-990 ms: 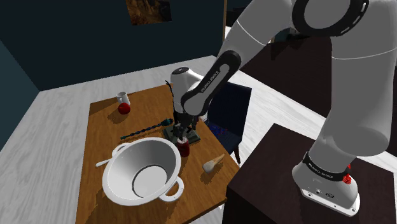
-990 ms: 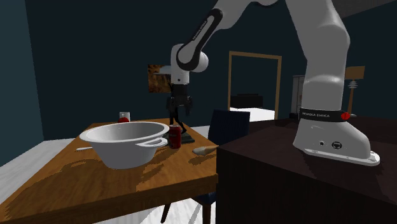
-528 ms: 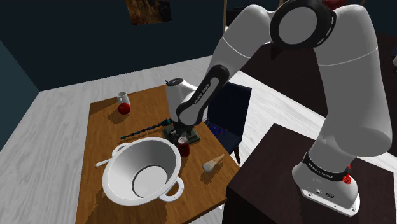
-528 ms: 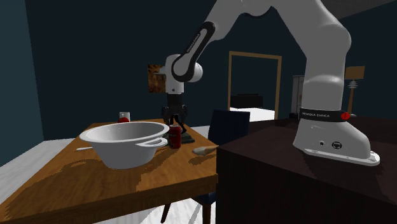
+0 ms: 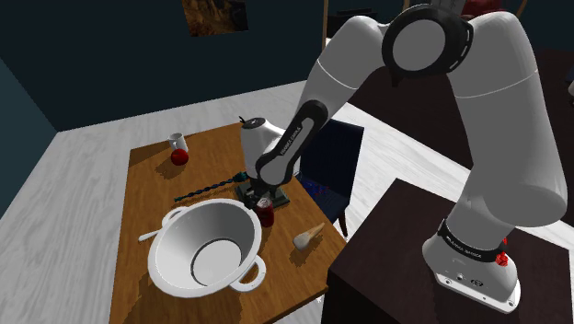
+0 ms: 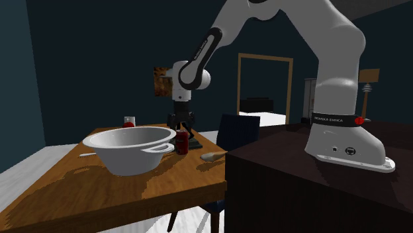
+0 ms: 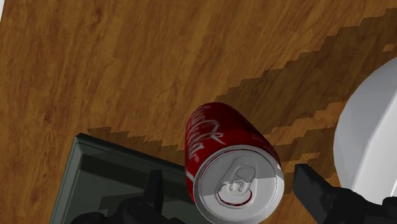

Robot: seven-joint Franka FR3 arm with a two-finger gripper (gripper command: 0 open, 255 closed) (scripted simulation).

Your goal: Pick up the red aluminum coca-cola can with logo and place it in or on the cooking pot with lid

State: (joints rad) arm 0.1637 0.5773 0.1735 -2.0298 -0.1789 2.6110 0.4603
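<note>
Wood grain runs the length of the table (image 5: 147,184) in front of you, and it is crowded: a long dark twisted tool (image 5: 213,186) lies across the middle, a white cup (image 5: 176,142) and a red ball (image 5: 179,157) sit at the far corner, a pale cone-shaped piece (image 5: 308,237) rests near the stand-side edge, and a dark blue chair (image 5: 333,166) is pushed up to the table beside the arm. The wide white cooking pot (image 5: 170,267), lidless and with loop handles, stands nearest the camera in the shoulder view, with a white utensil handle (image 5: 152,236) poking out from under its rim. The red can (image 7: 229,165) stands upright on the wood just beside that rim, at the edge of a flat dark grey slab (image 7: 108,172); the pot wall crowds one side of it. White script shows on its red side, and its silver top carries a pull tab. Your gripper (image 7: 232,191) straddles the can with its fingers (image 7: 312,188) parted, one on either side; a gap shows between this finger and the can. Compared with a second ago, the hand has dropped from above the can to around its top, while can and pot sit where they were.
</note>
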